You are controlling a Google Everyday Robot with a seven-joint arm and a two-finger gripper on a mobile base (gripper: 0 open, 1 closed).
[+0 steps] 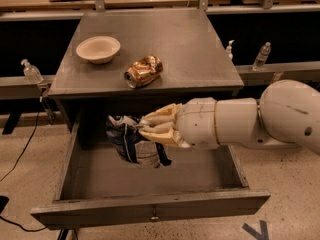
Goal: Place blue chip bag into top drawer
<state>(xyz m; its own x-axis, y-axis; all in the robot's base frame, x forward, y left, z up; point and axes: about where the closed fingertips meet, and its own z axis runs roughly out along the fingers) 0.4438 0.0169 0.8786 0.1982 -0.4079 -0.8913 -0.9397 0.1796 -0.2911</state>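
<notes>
The blue chip bag [131,140], dark blue with white markings and crumpled, hangs from my gripper [143,128] inside the open top drawer [150,211], above the drawer floor at its back left. The gripper reaches in from the right on a thick white arm [250,121], and its cream fingers [159,126] are opening at the bag's right side. The drawer is pulled fully out, with its small metal knob [154,217] at the front panel's centre. I cannot tell if the bag touches the floor.
On the grey cabinet top [180,44] sit a cream bowl [98,49] at the left and a crushed gold-brown can [143,70] near the front edge. A clear bottle [261,57] and small dispensers [31,72] stand on side rails. Cables trail on the floor at left.
</notes>
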